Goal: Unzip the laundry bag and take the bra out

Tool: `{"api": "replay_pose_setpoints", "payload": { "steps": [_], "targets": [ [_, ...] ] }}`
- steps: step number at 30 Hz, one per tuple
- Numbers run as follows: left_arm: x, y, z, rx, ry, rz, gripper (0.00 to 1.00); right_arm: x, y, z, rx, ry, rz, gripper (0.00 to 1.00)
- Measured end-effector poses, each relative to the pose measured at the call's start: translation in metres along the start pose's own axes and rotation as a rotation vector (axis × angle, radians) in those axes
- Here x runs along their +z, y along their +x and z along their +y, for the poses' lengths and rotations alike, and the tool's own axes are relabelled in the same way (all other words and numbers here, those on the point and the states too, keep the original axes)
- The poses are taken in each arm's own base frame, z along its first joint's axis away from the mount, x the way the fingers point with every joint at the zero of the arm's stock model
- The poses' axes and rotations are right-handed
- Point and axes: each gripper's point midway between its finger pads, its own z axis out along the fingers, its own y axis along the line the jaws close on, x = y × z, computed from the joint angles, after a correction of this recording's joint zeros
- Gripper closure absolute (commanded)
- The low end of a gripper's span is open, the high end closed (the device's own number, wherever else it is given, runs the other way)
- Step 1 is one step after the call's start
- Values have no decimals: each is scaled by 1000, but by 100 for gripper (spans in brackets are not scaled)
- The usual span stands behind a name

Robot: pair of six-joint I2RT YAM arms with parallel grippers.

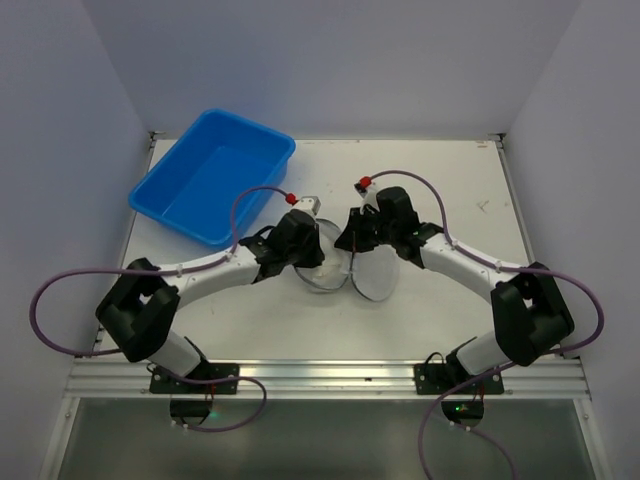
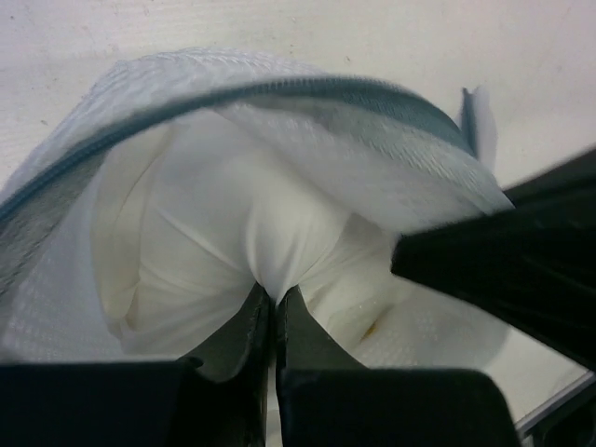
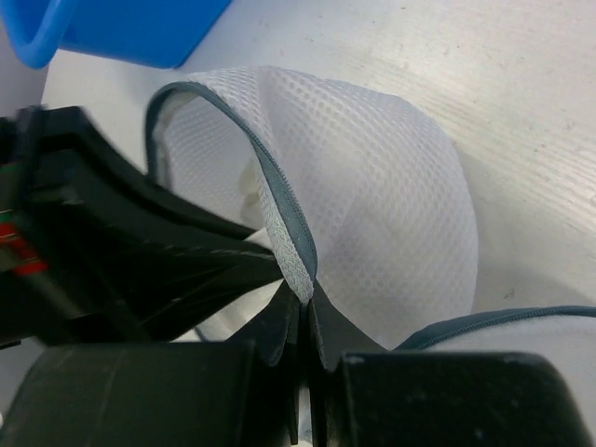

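The laundry bag (image 1: pixel 368 278) lies at mid-table, white mesh with a dark zipper band (image 2: pixel 307 88), its rim gaping open. My left gripper (image 2: pixel 273 296) reaches into the opening and is shut on a fold of smooth white cloth (image 2: pixel 214 233) inside the bag. My right gripper (image 3: pixel 305 296) is shut on the bag's zippered mesh rim (image 3: pixel 279 205) and holds it lifted. Its black finger also shows in the left wrist view (image 2: pixel 503 270). The bra is the smooth white cloth in my left gripper, plainly seen in the open bag.
A blue plastic tub (image 1: pixel 212 175) stands at the back left, and its corner shows in the right wrist view (image 3: pixel 130 28). Both arms meet over the bag at the table's middle. White walls close in the table on three sides.
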Motion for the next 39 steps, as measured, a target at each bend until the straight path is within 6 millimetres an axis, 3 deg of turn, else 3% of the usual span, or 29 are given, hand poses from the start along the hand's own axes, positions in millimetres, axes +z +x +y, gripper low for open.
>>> {"api": "replay_pose_setpoints", "payload": {
  "steps": [3, 9, 14, 18, 20, 24, 28, 30, 32, 39],
  "targets": [
    [-22, -8, -7, 21, 48, -29, 100, 0, 2, -10, 6, 49, -6, 100],
    [-97, -38, -46, 77, 274, -143, 100, -1, 0, -22, 21, 103, -16, 100],
    [-148, -49, -70, 112, 471, -211, 100, -3, 7, -33, 34, 157, 5, 100],
    [-160, -58, -73, 84, 596, -242, 100, -5, 12, -41, 41, 201, 19, 100],
    [-164, -73, -72, 51, 638, -279, 100, -7, 16, -45, 48, 225, 34, 100],
    [-179, -108, -89, -2, 780, -378, 100, -9, 22, -49, 58, 251, 52, 100],
    [-179, -128, -105, -40, 874, -416, 100, -8, 25, -46, 68, 248, 63, 100],
    [-176, -144, -103, -60, 855, -436, 100, -8, 28, -44, 71, 247, 69, 100],
    [-179, -173, -95, -80, 806, -493, 100, -8, 30, -45, 75, 250, 73, 100],
    [-240, -288, -34, -98, 563, -818, 100, -15, 43, -49, 82, 263, 91, 100]
  ]
}}
